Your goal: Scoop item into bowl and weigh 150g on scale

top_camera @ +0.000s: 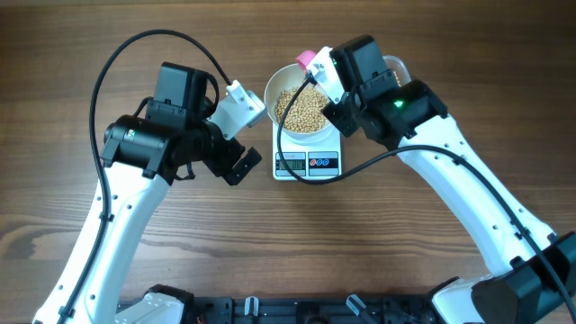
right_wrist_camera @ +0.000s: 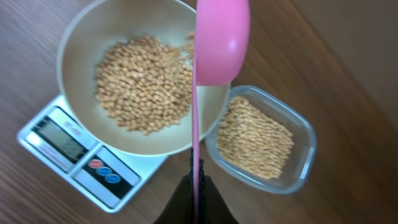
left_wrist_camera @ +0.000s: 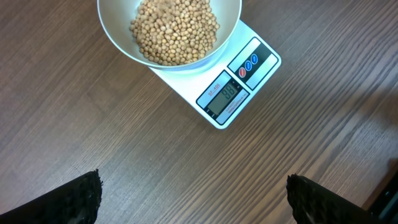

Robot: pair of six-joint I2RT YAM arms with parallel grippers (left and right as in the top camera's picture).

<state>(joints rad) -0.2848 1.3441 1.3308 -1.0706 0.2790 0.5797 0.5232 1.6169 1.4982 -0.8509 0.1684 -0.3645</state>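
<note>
Overhanging bowl [right_wrist_camera: 93,28] rim: pink scoop [right_wrist_camera: 222,37]

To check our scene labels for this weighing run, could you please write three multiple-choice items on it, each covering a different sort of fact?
1. Where does the white bowl stand? A. on a plate B. on the digital scale C. on a tray
2. What colour is the scoop? A. green B. black C. pink
3. How is the left gripper? A. open, empty B. shut on the scoop C. shut on the white bowl
Answers: 1 B, the digital scale shows under the white bowl; 2 C, its pink head hangs over the rim; 3 A, its fingers stand wide apart with nothing between.
</note>
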